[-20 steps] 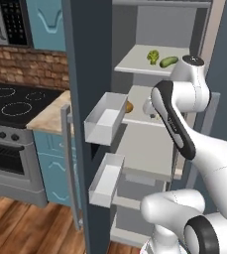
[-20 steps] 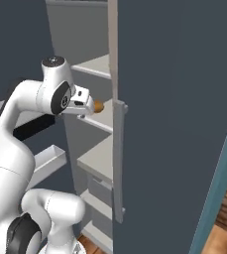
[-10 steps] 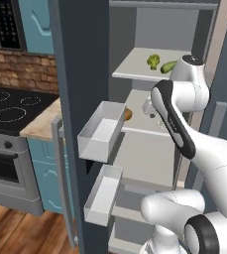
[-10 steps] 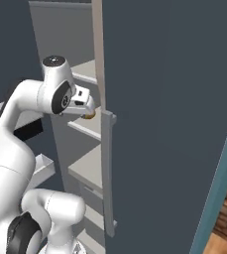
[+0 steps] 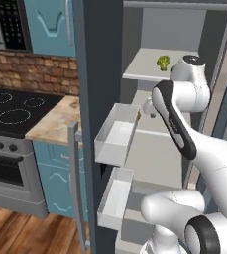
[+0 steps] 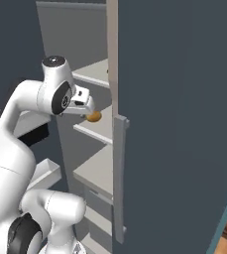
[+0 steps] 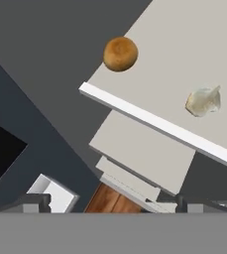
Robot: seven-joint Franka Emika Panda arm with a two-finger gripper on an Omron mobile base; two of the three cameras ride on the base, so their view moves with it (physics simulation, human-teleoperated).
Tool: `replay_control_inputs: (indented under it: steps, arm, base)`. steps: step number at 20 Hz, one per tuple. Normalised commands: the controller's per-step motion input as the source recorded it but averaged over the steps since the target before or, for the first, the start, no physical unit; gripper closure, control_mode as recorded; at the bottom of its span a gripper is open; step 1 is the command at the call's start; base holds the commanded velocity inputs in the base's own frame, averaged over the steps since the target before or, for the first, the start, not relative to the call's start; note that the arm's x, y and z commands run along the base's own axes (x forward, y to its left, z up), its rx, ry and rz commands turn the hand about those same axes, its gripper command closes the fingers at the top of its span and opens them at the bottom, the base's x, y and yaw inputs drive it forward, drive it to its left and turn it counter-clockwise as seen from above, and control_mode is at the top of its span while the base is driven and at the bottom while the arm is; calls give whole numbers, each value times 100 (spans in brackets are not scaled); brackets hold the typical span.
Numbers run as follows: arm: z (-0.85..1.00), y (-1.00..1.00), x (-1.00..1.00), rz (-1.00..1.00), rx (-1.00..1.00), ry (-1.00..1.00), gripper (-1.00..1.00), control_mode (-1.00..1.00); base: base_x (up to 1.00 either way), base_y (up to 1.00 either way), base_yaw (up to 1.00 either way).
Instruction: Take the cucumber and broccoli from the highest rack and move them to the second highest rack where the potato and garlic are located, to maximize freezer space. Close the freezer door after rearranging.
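Note:
The broccoli (image 5: 163,62) lies on the highest rack (image 5: 143,71). My arm's upper joint stands in front of the spot beside it, so the cucumber is hidden. On the second rack (image 7: 154,123) the round brown potato (image 7: 120,53) sits apart from the pale garlic (image 7: 202,101). The potato (image 6: 93,116) also shows just under my hand in the right base view. My gripper (image 7: 115,204) hangs in front of and above that rack's white front edge, open, its dark fingertips (image 7: 35,201) wide apart with nothing between them.
The open freezer door (image 5: 99,74) stands at left, carrying two white bins (image 5: 116,135) and a long handle (image 5: 75,188). A stove (image 5: 6,114) and wooden counter lie beyond it. The other dark door (image 6: 179,124) with its handle (image 6: 119,173) closes off the right.
Both base pictures have shifted as the base drove, bringing the freezer shelves closer. The arm keeps its pose, and its joint now covers the cucumber that showed beside the broccoli.

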Motion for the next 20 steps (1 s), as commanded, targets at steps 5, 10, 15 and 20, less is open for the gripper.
replay_control_inputs:
  steps: [5,10,15,20]
  arm:
    - [0,0,0,0,0,0,-100,100]
    - [2,1,2,-1,0,0,-100,-100]
    - [52,2,1,-21,0,-8,-100,-100]
    - [63,-7,10,-44,0,-3,-100,-100]
  base:
    - [17,36,-6]
    - [17,10,-4]
    - [0,0,0]
    - [0,0,0]
